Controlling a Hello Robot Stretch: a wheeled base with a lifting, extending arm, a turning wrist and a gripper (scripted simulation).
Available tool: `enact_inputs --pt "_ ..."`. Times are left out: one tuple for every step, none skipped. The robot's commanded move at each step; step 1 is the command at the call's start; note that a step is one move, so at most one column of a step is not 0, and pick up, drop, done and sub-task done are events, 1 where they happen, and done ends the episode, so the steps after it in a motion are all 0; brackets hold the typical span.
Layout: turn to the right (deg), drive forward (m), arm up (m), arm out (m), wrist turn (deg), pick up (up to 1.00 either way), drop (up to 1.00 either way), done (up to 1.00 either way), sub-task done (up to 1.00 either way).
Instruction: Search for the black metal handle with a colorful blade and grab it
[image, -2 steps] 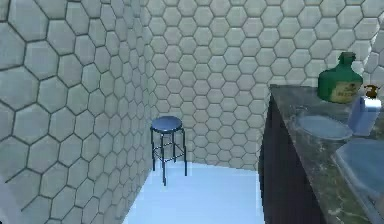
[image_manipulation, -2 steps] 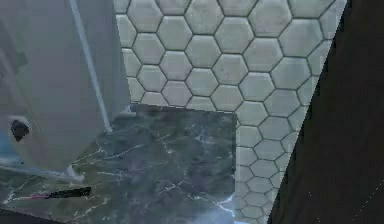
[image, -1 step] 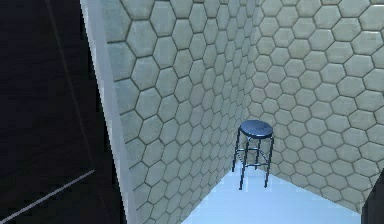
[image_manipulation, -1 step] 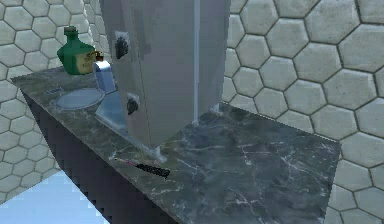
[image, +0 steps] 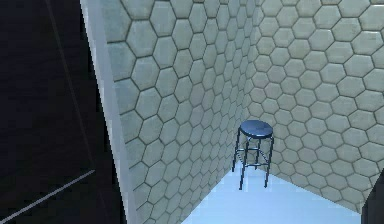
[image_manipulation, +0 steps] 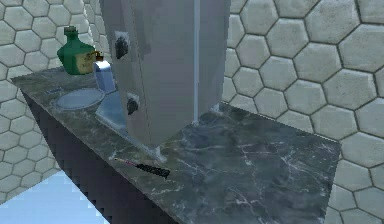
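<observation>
A thin, dark, knife-like thing (image_manipulation: 143, 164) lies flat on the dark marble countertop (image_manipulation: 250, 150) near its front edge, in the arm side view. One end looks black like a handle; the other end is slimmer and paler, and I cannot make out its colour. It rests just in front of a tall grey appliance (image_manipulation: 165, 60).
The grey appliance has two dark knobs on its side. Farther along the counter are a green bottle (image_manipulation: 75, 52), a round plate (image_manipulation: 80, 98) and a small blue-topped thing (image_manipulation: 102, 74). In the forward view a round-seated metal stool (image: 254, 150) stands in a hexagon-tiled corner, with a dark panel (image: 45, 100) at the left.
</observation>
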Motion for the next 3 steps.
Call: enact_inputs --pt "0.0 0.00 0.38 0.00 0.0 0.00 0.00 0.00 0.00" --pt "0.0 0.00 0.00 0.14 0.0 0.00 0.00 0.00 0.00" --pt "0.0 0.00 0.00 0.00 45.0 0.00 0.00 0.00 0.00"
